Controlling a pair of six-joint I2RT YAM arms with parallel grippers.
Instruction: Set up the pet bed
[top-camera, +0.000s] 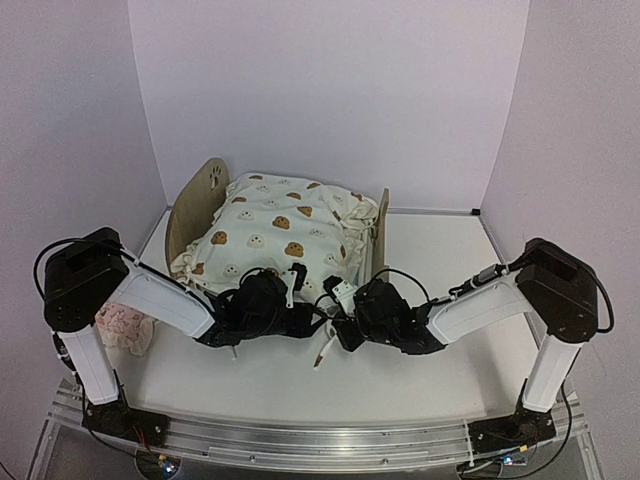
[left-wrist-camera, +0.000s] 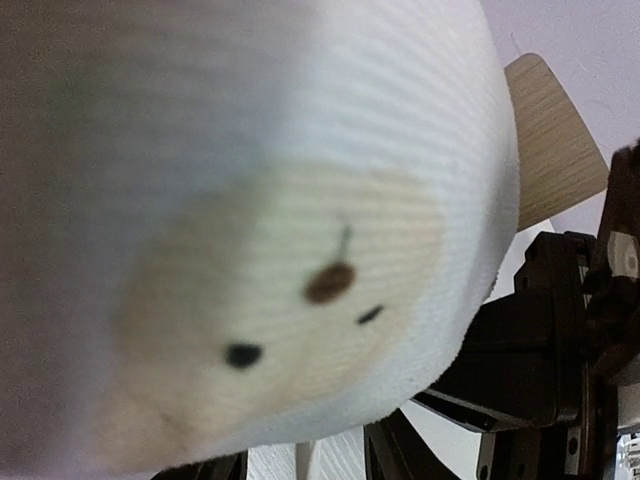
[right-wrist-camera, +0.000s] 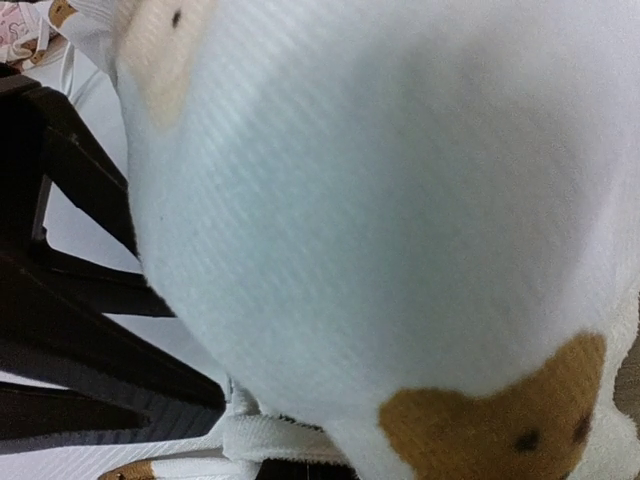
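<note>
Nearest the top camera, an aluminium rail (top-camera: 320, 440) runs along the 6 o'clock edge of the table (top-camera: 440, 260) and carries both arm bases.

1. Left arm (top-camera: 160, 298): mounted at 7 o'clock, with its elbow near 9 o'clock and its forearm angled toward table centre.
2. Pinkish ruffled pillow (top-camera: 125, 328): lies on the table at 8 o'clock, just beside the left arm's upright link.
3. Pet bed (top-camera: 195, 205): stands at 12 o'clock, near the back wall. The rounded headboard with a paw-shaped cutout faces 10 o'clock and the footboard faces 1 o'clock.
4. Cream bear-print quilt (top-camera: 280, 225): spread over the frame, hiding the mattress. Its near edge hangs over the side rail facing 6 o'clock.
5. Left gripper (top-camera: 292, 282): positioned at the quilt's near edge, just on the 9 o'clock side of table centre. In the left wrist view, blurred quilt fabric fills almost the whole picture, with a plywood corner at 2 o'clock. The jaws are partly open; whether they are moving cannot be told.
6. Right gripper (top-camera: 340, 295): just beside the left gripper on its 3 o'clock side, also at the quilt's near edge. The jaws are closed. The right wrist view is filled with quilt, so whether fabric is pinched between them cannot be told.
7. Right arm (top-camera: 470, 310): mounted at 5 o'clock, with its elbow near 3 o'clock and its forearm angled toward table centre.
</note>
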